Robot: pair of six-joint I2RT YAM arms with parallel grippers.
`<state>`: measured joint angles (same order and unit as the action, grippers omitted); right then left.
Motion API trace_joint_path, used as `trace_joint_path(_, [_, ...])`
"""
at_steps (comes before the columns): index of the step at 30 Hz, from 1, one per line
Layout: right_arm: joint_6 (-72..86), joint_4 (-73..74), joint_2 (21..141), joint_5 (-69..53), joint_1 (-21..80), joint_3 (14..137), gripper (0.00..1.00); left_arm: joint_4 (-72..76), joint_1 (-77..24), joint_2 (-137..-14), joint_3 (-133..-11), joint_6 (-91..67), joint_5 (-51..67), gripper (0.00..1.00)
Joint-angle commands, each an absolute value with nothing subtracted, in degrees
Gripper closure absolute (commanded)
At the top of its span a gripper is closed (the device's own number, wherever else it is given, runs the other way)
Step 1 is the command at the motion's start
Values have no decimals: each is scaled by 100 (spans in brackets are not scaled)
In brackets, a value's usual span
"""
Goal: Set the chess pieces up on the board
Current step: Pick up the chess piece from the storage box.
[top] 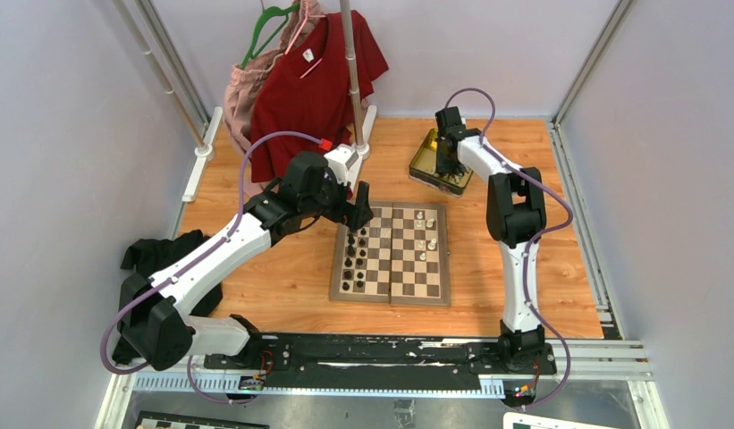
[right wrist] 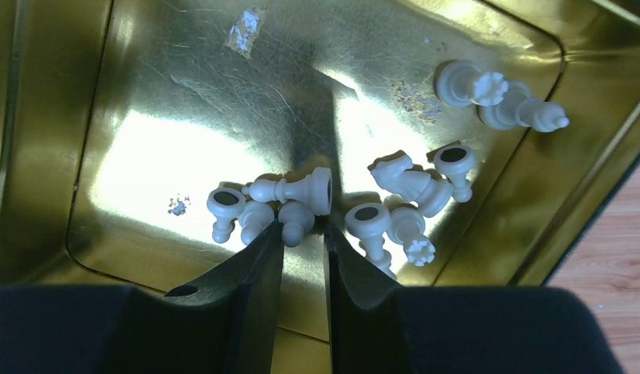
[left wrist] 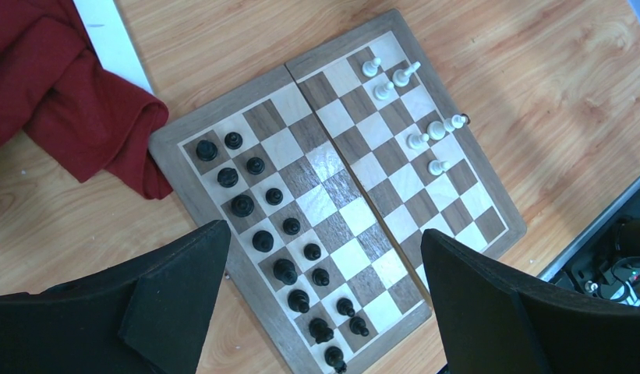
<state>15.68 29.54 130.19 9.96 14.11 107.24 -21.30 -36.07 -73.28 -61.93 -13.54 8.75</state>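
Cloth first: a red garment (left wrist: 67, 93) bunches in the upper left of my left wrist view, its fold touching the left corner of the board (left wrist: 344, 206). The board lies open and flat on the wooden tabletop (left wrist: 535, 93), slanting across the middle of that frame. Black pieces (left wrist: 285, 271) stand in two rows along its lower-left side. Six cream chess pieces (left wrist: 436, 130) stand on the opposite side, loosely grouped toward the upper right. My left claw (left wrist: 324, 232) hangs above the board, spread wide. Its two fingers (left wrist: 184, 288) sit at the lower corners of the frame with nothing between them.

Further right, my right claw (right wrist: 303, 230) is down inside a gold tin (right wrist: 168, 117). More cream pieces lie toppled on the tin floor, most in a cluster just past my fingertips and two at the upper right. The jaws stand a narrow slit apart. A pawn (right wrist: 297, 218) lies right at their mouth, and I cannot tell whether I have hold of it.
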Motion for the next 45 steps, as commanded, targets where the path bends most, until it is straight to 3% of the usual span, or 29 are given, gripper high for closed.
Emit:
trace_joint_path(1, [1607, 2965, 13175, 855, 1327, 10918, 71, -2041, -3590, -7380, -6238, -1345, 879, 2])
trace_joint_path(3, [1591, 2962, 13178, 847, 1327, 10916, 73, -2043, -3589, -7393, -6243, -1345, 879, 2])
trace_joint_path(11, [1449, 2944, 13054, 890, 1327, 10908, 100, -2040, -3586, -7414, -6256, -1345, 893, 2])
trace_joint_path(29, [1133, 2953, 11769, 1112, 1517, 10334, 100, -2016, -3587, -7186, -6181, -1345, 858, 2])
trace_joint_path(45, [1400, 3010, 9493, 1135, 2697, 8036, 100, -1786, -3590, -6874, -5844, -1406, 860, 2])
